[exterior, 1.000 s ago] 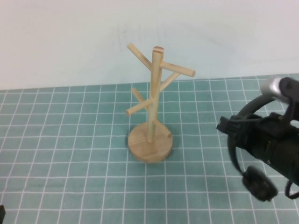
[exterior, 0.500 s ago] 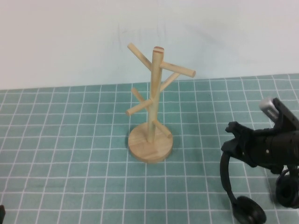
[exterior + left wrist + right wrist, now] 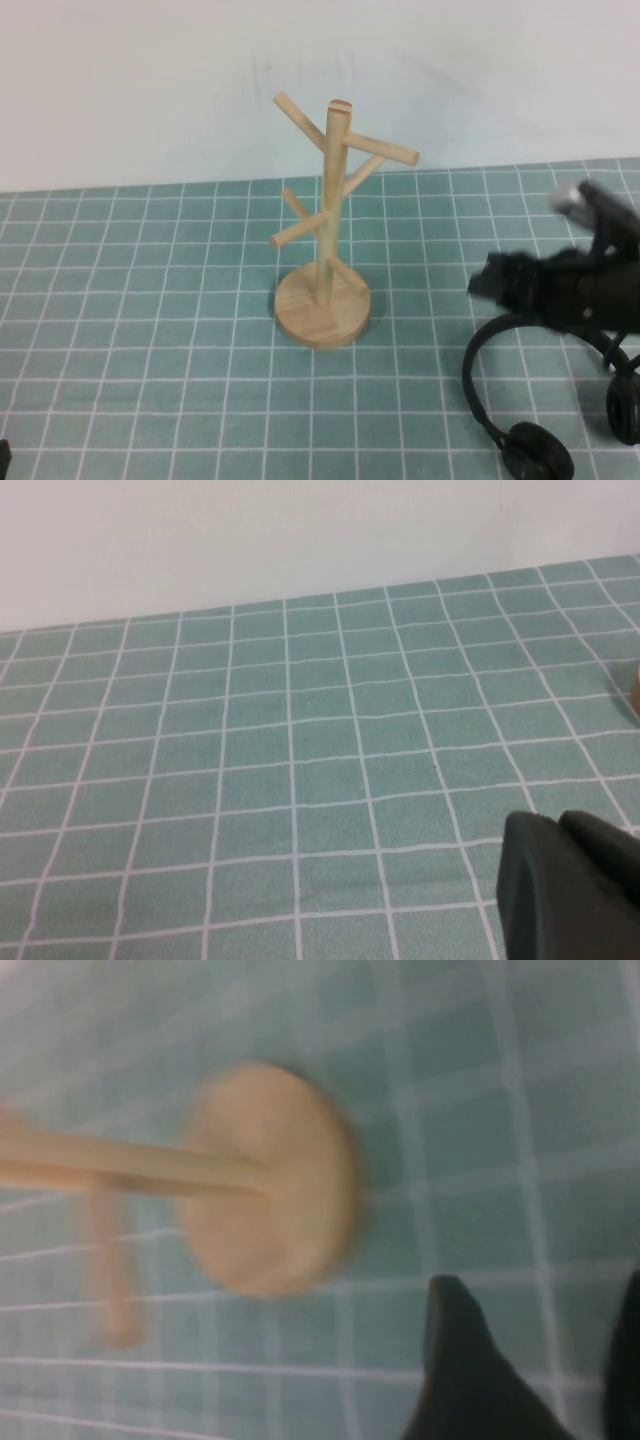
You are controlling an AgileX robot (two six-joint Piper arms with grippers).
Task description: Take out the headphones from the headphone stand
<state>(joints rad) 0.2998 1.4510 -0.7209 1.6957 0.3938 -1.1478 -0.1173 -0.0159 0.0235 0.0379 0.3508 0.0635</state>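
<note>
The black headphones lie on the green gridded mat at the front right, clear of the stand. One ear cup is near the front edge and the other is at the right edge. The wooden stand stands upright at the centre with bare pegs; its round base also shows in the right wrist view. My right gripper hovers just above the headband, pointing at the stand, open and empty. My left gripper is shut and empty over bare mat at the near left.
The green gridded mat covers the table, with a white wall behind it. A small dark part of the left arm shows at the front left corner.
The right gripper lowered the headphones to the mat, let go of the headband and rose a little. The headphones now rest flat. The stand has not moved.
</note>
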